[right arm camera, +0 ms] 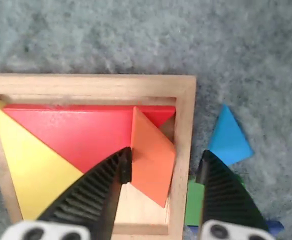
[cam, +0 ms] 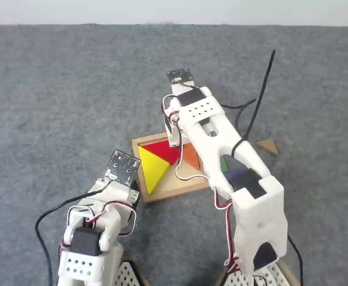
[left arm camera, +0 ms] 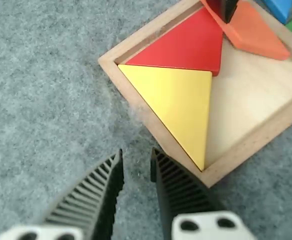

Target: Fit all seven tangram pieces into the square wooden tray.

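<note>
Where the square wooden tray (cam: 162,195) sits mid-frame, three pieces lie inside: one red triangle (cam: 162,149), one yellow triangle (cam: 152,170), one orange parallelogram (cam: 192,158). Outside: one light blue triangle (right arm camera: 228,140), one dark blue piece, one green piece (right arm camera: 195,202), one tan triangle (cam: 268,145). Right gripper (right arm camera: 166,157) spread astride the orange parallelogram; left gripper (left arm camera: 136,156) narrowly parted, empty.

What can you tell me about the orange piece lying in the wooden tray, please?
The orange piece is a smooth, painted-looking wooden parallelogram with a plain, unmarked face. It lies inside the wooden tray, close to one wall, with one end lying over the red triangle. The right gripper hangs open over it, one fingertip at its edge and the other beyond the tray wall. It does not sit fully flat.
</note>
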